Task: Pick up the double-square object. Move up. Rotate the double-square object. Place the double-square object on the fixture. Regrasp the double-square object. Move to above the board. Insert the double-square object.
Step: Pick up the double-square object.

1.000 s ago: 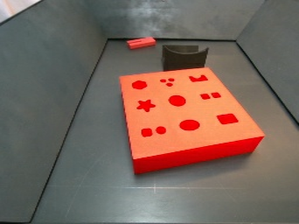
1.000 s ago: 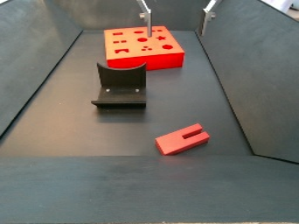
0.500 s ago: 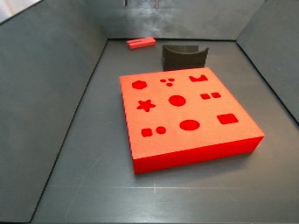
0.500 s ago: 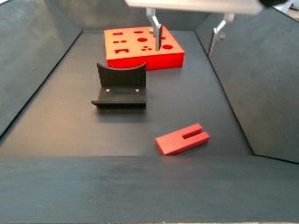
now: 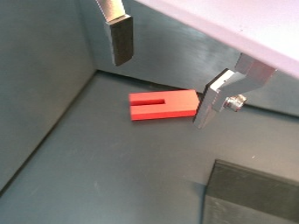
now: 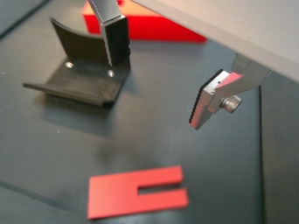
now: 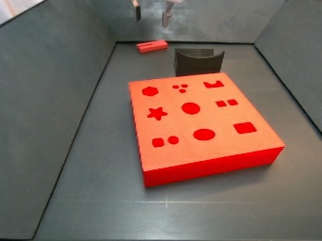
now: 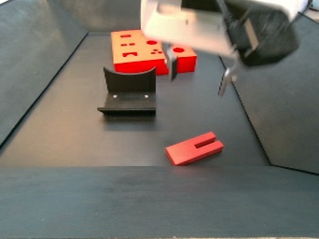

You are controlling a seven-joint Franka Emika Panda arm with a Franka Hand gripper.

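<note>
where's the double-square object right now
The double-square object lies flat on the dark floor in a side view, apart from the fixture and far from the board. The gripper hangs above it, jaws open and empty.

In a side view the gripper (image 7: 153,13) was cut off; in a wrist view, the fixture (image 5: 254,194) too.

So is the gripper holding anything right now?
Nothing. The gripper hangs open above the red block, which lies on the floor, fingers empty.
</note>
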